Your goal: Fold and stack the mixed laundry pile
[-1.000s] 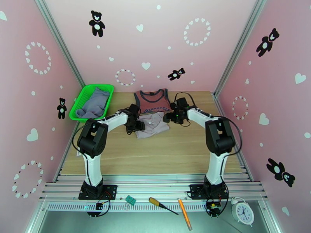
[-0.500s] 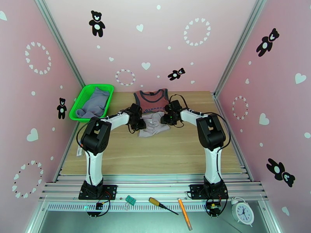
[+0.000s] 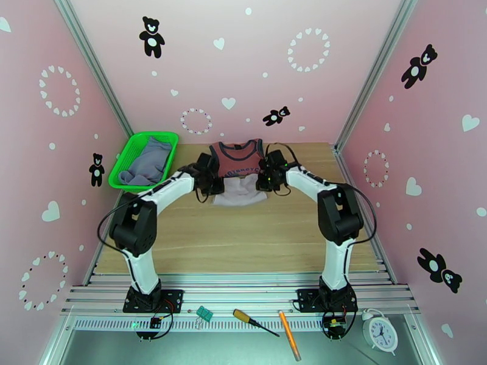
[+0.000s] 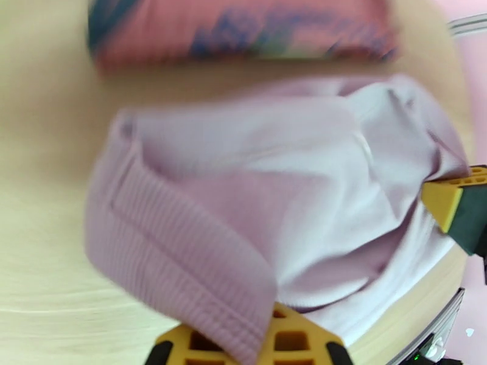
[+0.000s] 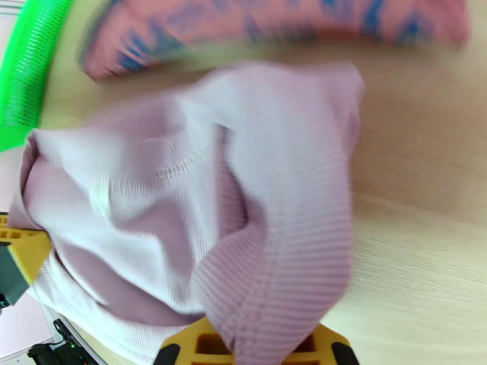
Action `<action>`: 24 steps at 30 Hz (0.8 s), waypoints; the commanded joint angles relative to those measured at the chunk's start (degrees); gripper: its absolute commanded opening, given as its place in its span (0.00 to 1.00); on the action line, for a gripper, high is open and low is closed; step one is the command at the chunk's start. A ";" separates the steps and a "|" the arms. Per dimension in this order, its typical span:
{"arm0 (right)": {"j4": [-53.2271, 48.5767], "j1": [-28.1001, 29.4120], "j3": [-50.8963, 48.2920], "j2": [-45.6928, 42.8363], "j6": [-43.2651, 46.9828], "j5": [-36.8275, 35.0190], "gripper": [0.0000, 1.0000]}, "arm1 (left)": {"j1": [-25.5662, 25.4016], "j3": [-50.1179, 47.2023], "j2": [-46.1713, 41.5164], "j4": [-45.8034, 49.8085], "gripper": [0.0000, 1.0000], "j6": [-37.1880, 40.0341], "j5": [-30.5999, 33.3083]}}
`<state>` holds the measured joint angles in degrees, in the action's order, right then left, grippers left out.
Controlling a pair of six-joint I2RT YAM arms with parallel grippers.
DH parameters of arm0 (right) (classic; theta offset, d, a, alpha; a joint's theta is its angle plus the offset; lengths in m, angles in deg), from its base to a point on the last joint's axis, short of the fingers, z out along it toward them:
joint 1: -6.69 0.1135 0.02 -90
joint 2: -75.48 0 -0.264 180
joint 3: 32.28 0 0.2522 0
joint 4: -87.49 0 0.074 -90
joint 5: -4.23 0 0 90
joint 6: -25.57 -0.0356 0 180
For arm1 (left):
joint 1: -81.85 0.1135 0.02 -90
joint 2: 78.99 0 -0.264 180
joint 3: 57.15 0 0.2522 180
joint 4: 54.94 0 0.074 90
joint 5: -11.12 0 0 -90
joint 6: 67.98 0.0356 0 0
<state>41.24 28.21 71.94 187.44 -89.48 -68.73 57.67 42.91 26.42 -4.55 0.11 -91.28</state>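
Mid-table, both clenched on the pale lilac shirt: left pincer at its left edge, right pincer at its right. Soft, light, ribbed, probably saggy; best pinched at hems. Just beyond, rust-red top.

Pink walls (bears and hearts printed) enclose a pale wooden table.

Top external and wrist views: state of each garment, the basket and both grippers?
lilac shirt: bunched, pinched at both side edges, not folded.
rust-red top: lying flat on the table behind the lilac shirt.
blue-grey garment: crumpled in the basket.
green mesh basket: upright at the table's far left, holding that garment.
left gripper: shut on lilac shirt.
right gripper: shut on lilac shirt.
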 commanded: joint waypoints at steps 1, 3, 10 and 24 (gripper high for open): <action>-5.65 -0.10 7.44 -3.72 3.53 -3.47 0.00 | -0.03 6.33 -2.18 4.58 0.00 3.41 3.14; -6.81 -0.36 11.60 -2.67 4.82 -3.73 0.00 | 0.04 10.25 -1.10 5.91 0.00 4.43 4.35; -7.36 -1.48 28.28 8.14 8.85 -5.28 0.00 | 1.75 26.08 9.08 7.26 0.00 8.60 7.32; -5.18 -4.78 60.34 41.19 2.71 -5.16 0.00 | 6.69 59.27 42.12 7.81 0.00 10.50 7.46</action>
<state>34.16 24.47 129.36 226.19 -84.02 -72.99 63.68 96.81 64.80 2.18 9.57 -84.20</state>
